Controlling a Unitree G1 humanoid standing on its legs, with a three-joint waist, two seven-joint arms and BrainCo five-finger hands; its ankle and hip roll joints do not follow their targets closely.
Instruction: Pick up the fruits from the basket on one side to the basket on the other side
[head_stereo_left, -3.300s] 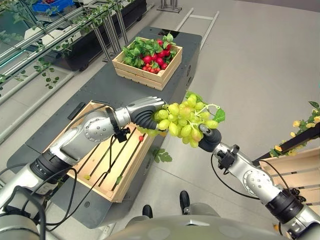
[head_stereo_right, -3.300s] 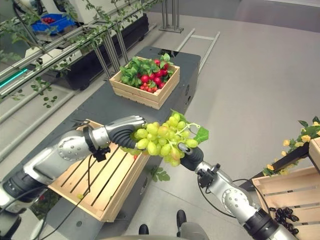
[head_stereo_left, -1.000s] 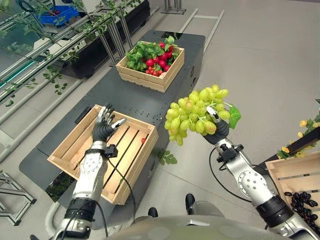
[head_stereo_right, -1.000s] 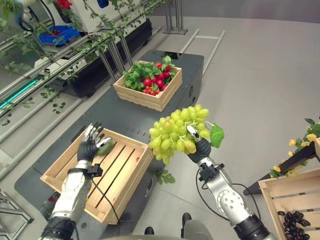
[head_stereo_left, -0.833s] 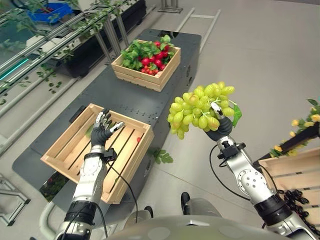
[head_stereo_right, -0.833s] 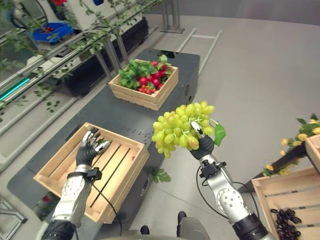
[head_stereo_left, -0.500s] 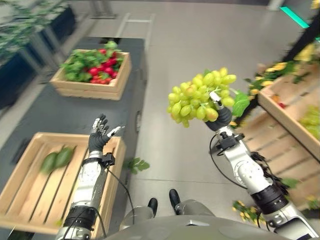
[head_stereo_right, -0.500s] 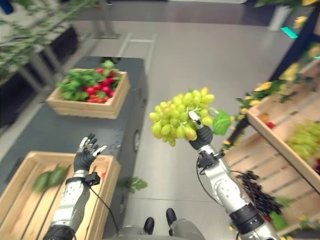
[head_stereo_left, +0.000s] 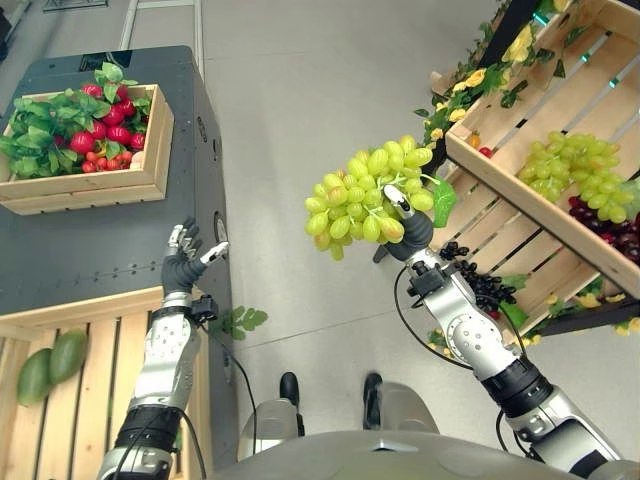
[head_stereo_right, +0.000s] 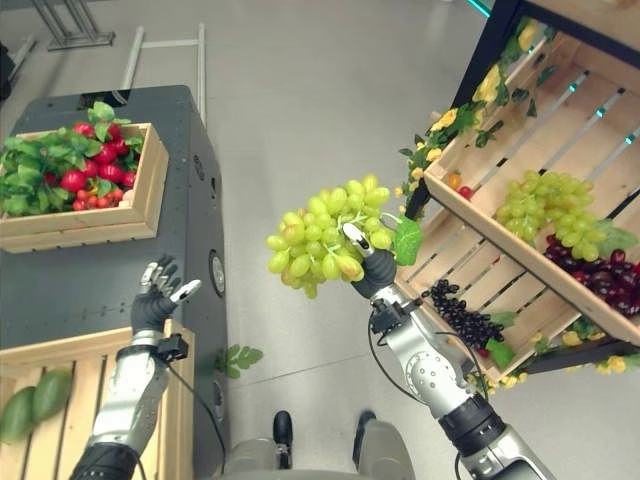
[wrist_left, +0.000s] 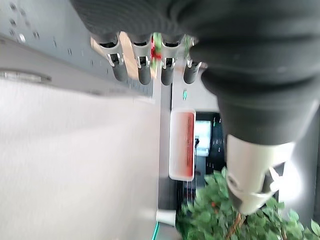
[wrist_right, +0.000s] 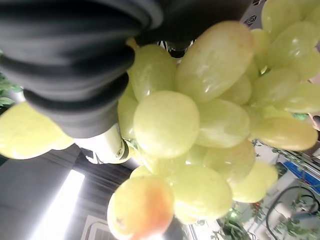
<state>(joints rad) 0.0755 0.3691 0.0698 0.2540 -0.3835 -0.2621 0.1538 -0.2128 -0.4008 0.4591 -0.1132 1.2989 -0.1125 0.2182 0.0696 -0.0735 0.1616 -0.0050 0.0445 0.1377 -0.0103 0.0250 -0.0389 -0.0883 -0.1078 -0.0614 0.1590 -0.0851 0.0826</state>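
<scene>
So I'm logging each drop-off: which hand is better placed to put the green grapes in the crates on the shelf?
The right hand: it is shut on the green grape bunch, beside the shelf crates. The left hand is open over the dark table, opposite.

Bright, even indoor light in the head views, soft shadows.
Grey floor (head_stereo_left: 300, 150) evenly lit, faint sheen toward upper middle of frame; dark platform (head_stereo_left: 100, 240) matte, no glare. Shade sits under the slanted shelf crates (head_stereo_left: 520, 190) at right. Grape bunch (head_stereo_left: 365, 195) takes small highlights from above; in the right wrist view its skins shine, with a blown-out white light strip (wrist_right: 65, 200) at lower left. Left wrist view: pale floor washed out.
</scene>
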